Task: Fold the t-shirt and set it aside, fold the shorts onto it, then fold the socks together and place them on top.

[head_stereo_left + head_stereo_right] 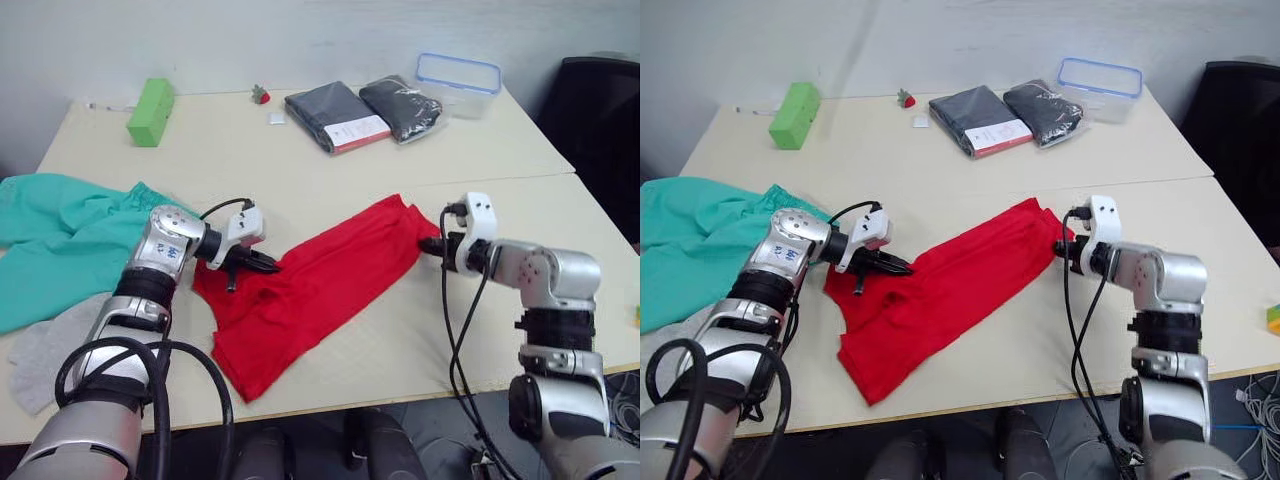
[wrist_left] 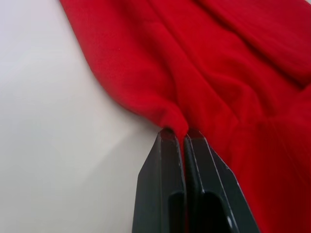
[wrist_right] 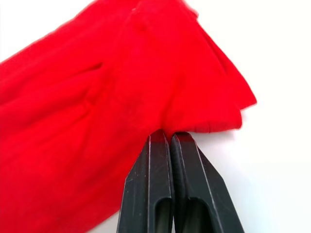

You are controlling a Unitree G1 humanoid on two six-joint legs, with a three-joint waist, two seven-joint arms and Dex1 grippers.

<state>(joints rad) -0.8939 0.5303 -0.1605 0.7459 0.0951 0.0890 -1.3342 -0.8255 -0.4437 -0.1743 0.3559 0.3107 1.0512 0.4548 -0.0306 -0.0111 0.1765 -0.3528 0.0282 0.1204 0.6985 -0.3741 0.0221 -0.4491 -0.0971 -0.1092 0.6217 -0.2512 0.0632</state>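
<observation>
I've got the t-shirt [image 1: 320, 285] lying rumpled across the middle of the frame, a red diagonal band running from lower left up toward the right of centre on the table [image 1: 400, 140]. My left gripper [image 1: 268, 265] is at the shirt's left edge, and in the left wrist view its two black fingers [image 2: 163, 194] are pressed together with a ridge of red cloth pinched between the tips. My right gripper [image 1: 432, 246] is at the shirt's upper right corner; in the right wrist view its fingers [image 3: 150, 194] are squeezed together right at the fabric's folded edge, nipping a bit of the hem.

Moving outward: the shorts [image 1: 60, 235] are spread at the left edge of the frame, teal and crumpled, just behind my left arm. The socks [image 1: 40, 355] sit in the lower left, a grey patch touching the lower edge of the shorts and partly hidden by my left forearm.

Along the far side of the table, upper left, I see a green block [image 1: 151, 111]. Near top centre there's a small red object [image 1: 261, 96] and a little white tag [image 1: 277, 118] beside it. To the right of those lie two dark packaged garments [image 1: 340, 117], side by side, and a clear container with a blue rim [image 1: 458, 84] just behind them at the upper right.
</observation>
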